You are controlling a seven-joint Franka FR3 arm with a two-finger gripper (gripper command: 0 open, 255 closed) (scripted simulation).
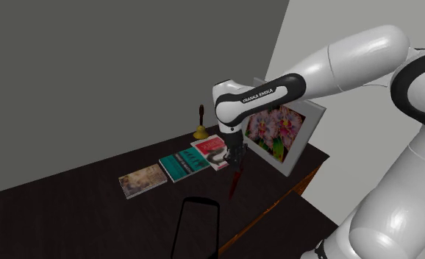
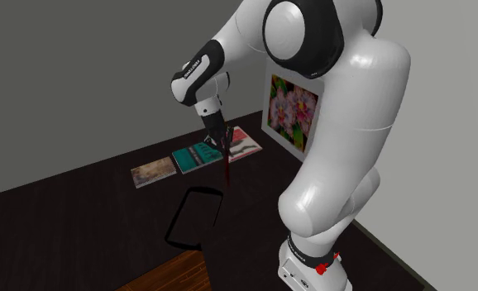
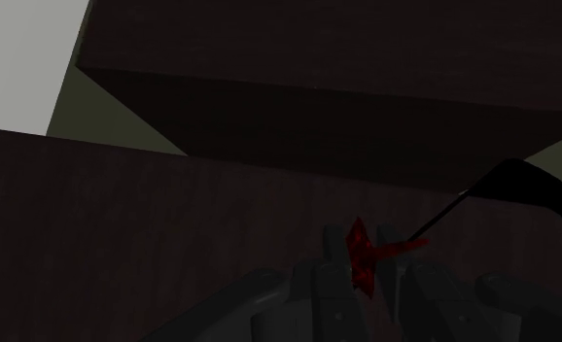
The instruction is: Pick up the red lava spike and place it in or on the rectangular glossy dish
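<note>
**Red lava spike** (image 1: 234, 182): a slender, tapering shard, dark red, with jagged faceted sides. It hangs point down, clear of the counter (image 1: 71, 206) and caught at its upper end. Keeping the tip low and vertical likely suits lowering it into a shallow vessel without dragging.

**Claw** (image 1: 237, 152): all black with two fingers, pinching the spike's upper end. In the wrist view the red shard (image 3: 359, 255) sits clasped between the fingers, so the hold looks centred.

**Rectangular dish** (image 1: 198, 228): black and glossy, shallow, with rounded corners and a thin raised rim. It lies flat on the counter, on the near side of the spike in the shoulder view and slightly to that view's left. In the second exterior view the spike's tip (image 2: 227, 183) hangs just beyond the far corner of the dish (image 2: 194, 217), not over it. By that reading the carry is under way, and a short move toward the dish and a descent remain.

**Counter**: dark, matte, with faint wood grain.

**Three books**: thin and flat, laid in a row beyond the spike. Their covers are tan (image 1: 143, 181), teal (image 1: 183, 164) and red-and-white (image 1: 207, 146).

**Hand bell** (image 1: 201, 129): small, brass-coloured, with a dark upright handle. It stands at the far end of the book row.

**Framed flower picture** (image 1: 281, 126): pale border, pink blooms on green. It leans against the wall at the shoulder view's right.
</note>
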